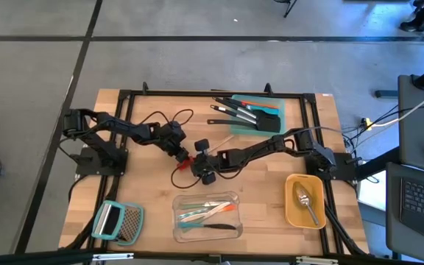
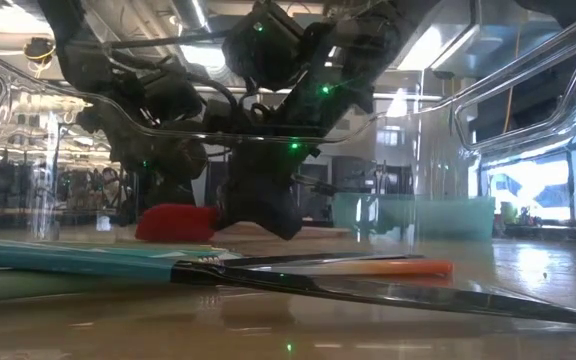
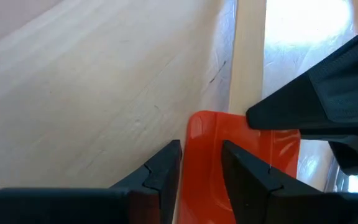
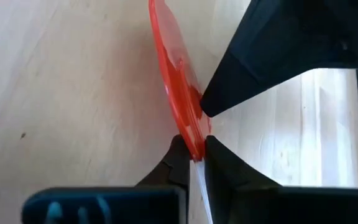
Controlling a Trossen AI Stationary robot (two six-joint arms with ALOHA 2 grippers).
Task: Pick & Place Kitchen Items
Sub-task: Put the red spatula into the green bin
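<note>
**Both grippers on one red spatula, mid-table**

Wooden-handled red silicone spatula (image 1: 183,163) lies between the two arms, long axis running roughly from one set of jaws to the other. Left gripper (image 3: 201,163) is part open around the red blade. Right gripper (image 4: 191,152) pinches the blade's base, where it meets the handle. Both equally near; looks like a handover.

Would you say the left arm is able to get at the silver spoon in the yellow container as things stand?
Probably not. The left gripper is part open around the red spatula, with the right gripper closing on it. The silver spoon lies in the yellow container on the far right, beyond the right arm.
</note>
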